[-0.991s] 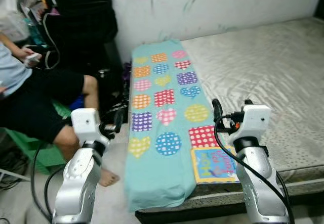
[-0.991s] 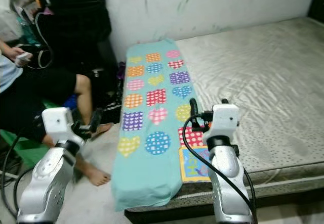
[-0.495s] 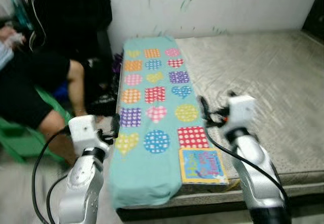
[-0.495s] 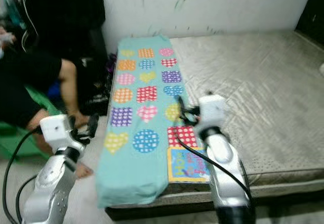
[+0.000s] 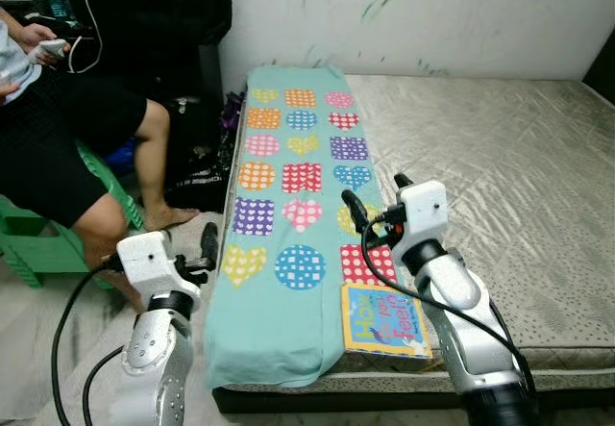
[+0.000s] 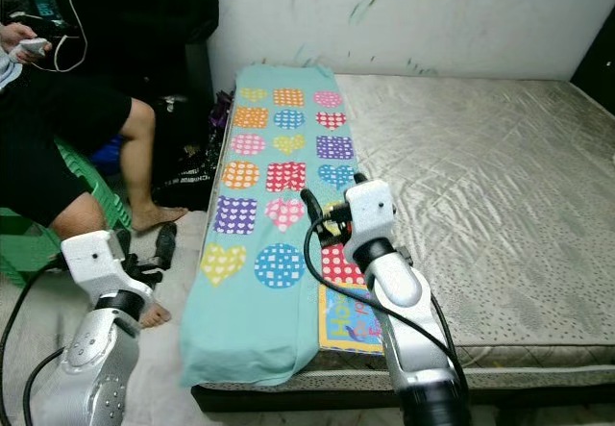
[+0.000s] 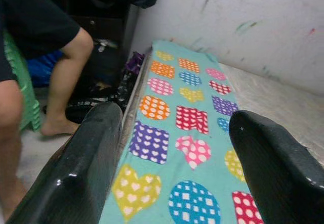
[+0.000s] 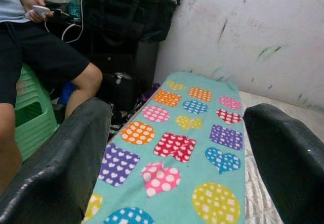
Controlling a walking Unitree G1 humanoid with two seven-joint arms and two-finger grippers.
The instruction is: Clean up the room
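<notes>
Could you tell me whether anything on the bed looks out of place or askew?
Yes: a colourful picture book lies at the foot edge of the bare grey mattress, slightly overhanging it, beside the folded turquoise blanket with polka-dot shapes, whose end droops over the edge.

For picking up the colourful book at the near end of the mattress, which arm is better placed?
Probably the right. The right gripper hangs open over the patterned teal blanket, just beyond the book lying beside that arm. The left gripper is off the mattress edge, over the floor, with the blanket between it and the book.
</notes>
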